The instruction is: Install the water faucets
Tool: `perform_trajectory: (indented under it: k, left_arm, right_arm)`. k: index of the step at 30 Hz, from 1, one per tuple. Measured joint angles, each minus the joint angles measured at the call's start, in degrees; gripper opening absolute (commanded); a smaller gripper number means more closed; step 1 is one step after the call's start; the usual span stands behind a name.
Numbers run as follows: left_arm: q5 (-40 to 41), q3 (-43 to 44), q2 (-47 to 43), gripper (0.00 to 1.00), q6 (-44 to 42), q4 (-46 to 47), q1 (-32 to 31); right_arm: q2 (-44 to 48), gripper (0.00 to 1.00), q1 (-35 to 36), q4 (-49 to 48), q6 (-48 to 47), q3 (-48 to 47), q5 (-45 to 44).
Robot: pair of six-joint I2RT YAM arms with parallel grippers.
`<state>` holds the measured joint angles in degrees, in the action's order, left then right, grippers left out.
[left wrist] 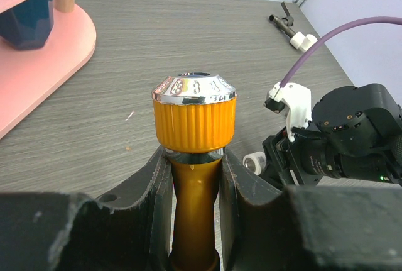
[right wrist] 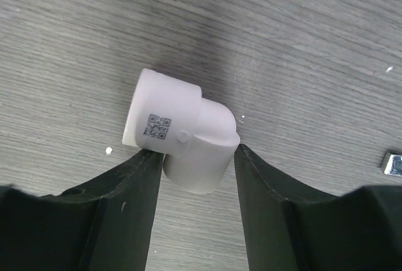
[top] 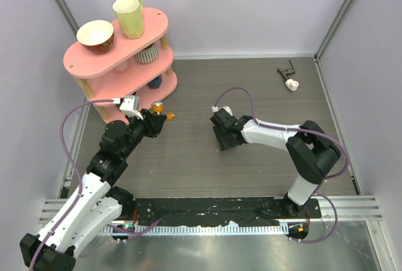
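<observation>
The orange tap (left wrist: pixel 195 117) was on the left by the pink shelf (left wrist: pixel 44 51), with my left tool (left wrist: pixel 195 155) shut tight on its neck. The white pipe fitting (right wrist: pixel 182 136) lay mid-counter (right wrist: pixel 301 44) between my right tool (right wrist: pixel 198 151)'s fingers. I could not tell if they squeezed it.

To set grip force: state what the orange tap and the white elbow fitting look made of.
The orange tap is likely moulded plastic, evenly coloured with a ribbed collar; its cap is mirror-bright, so chromed metal or plated plastic, unclear which. The white elbow fitting is probably plastic: opaque, smooth and matte, with a small moulding nub and a printed code.
</observation>
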<state>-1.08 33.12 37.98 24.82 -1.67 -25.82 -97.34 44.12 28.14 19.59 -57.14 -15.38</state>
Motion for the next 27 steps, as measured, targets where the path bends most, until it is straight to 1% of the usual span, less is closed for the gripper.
perform_trajectory:
  k: [3, 4, 6, 7, 9, 10, 16, 20, 23, 27]
  left_arm:
    - [0.0, 0.0, 0.0, 0.0, 0.0, 0.0, 0.0]
    - [0.0, 0.0, 0.0, 0.0, 0.0, 0.0, 0.0]
    - [0.0, 0.0, 0.0, 0.0, 0.02, 0.0, 0.0]
    - [0.0, 0.0, 0.0, 0.0, 0.04, 0.0, 0.0]
    - [-0.02, 0.0, 0.0, 0.0, 0.26, 0.02, 0.0]
    - [-0.04, 0.0, 0.0, 0.0, 0.48, 0.11, 0.0]
    - [-1.75, -0.17, 1.01, 0.0, 4.13, 2.75, -0.7]
    - [-4.17, -0.35, 3.23, 0.0, 8.41, 6.73, -1.22]
    - [-5.95, -0.68, 5.51, 0.0, 12.37, 11.56, -1.29]
    - [-8.02, -1.79, 10.08, 0.0, 19.12, 21.38, -1.29]
  right_arm:
    - [0.13, 0.43, 0.0, -1.95, 0.02, 0.63, -0.11]
    - [0.2, 0.33, 0.02, -2.58, 0.07, 0.83, -0.22]
    - [0.24, 0.23, 0.02, -3.45, 0.35, 1.09, -0.66]
    - [0.24, 0.16, 0.02, -3.96, 0.24, 1.18, -0.81]
    - [0.26, 0.09, 0.02, -4.37, 0.26, 1.25, -1.05]
    - [0.33, 0.02, 0.02, -4.42, 0.24, 1.25, -1.2]
    - [1.46, 0.01, 0.02, -3.21, 0.26, 1.25, -3.37]
    - [5.2, 0.01, -0.07, -0.83, 0.24, 0.5, -4.96]
    - [9.14, 0.01, -0.04, 0.85, 0.04, -2.05, -6.1]
    - [14.64, 0.01, -0.04, 1.88, -1.18, -6.8, -8.0]
